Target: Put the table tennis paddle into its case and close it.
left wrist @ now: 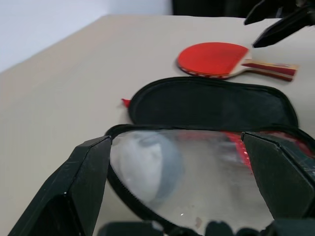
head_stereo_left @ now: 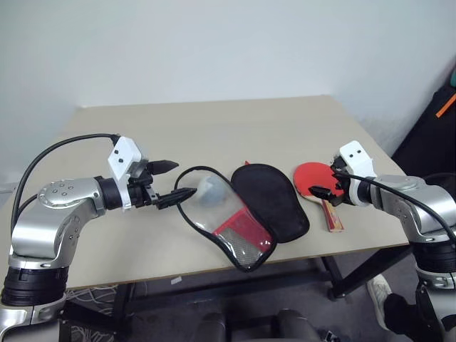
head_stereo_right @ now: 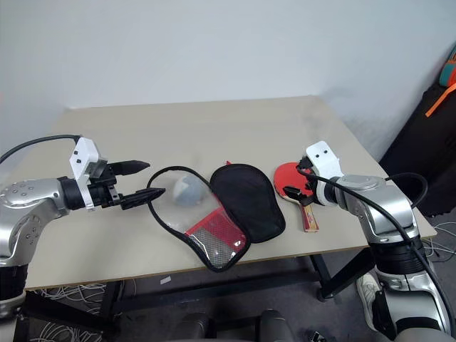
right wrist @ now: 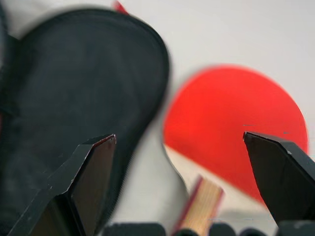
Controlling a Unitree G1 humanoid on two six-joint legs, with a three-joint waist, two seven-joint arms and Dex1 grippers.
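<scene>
Both grippers open, nothing held. Right gripper (head_stereo_left: 325,184) over table tennis paddle (head_stereo_left: 312,179) nr surface's right edge, lined up for pickup imo. Left gripper (head_stereo_left: 174,180) at case (head_stereo_left: 242,214), unzipped flat nr front edge, prob to steady it.

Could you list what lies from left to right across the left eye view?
Left gripper → clear side of the case → black side of the case → table tennis paddle → right gripper.
</scene>
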